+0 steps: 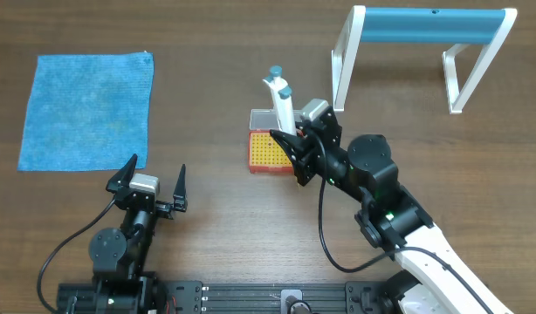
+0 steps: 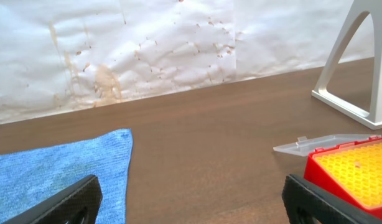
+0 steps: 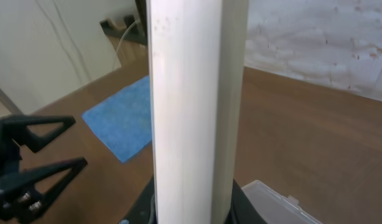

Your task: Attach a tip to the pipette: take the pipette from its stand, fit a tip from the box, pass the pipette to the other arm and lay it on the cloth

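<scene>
Tabletop, left to right. Blue cloth lying flat at the far left of the wooden table, nothing on it. Left gripper just in front of the cloth's near right corner, fingers spread wide and grasping nothing. Tip box near the middle of the table, red-walled with a yellow rack, its clear lid folded open on the far side. Pipette standing upright above the box's far right part, white body with a blue-capped top. Its lower end is hidden, so contact with the rack cannot be told. Right gripper clenched around the pipette's body. The right wrist view shows the white shaft rising straight from between the fingers. White-legged stand with a blue top bar at the far right, well apart from the pipette.
</scene>
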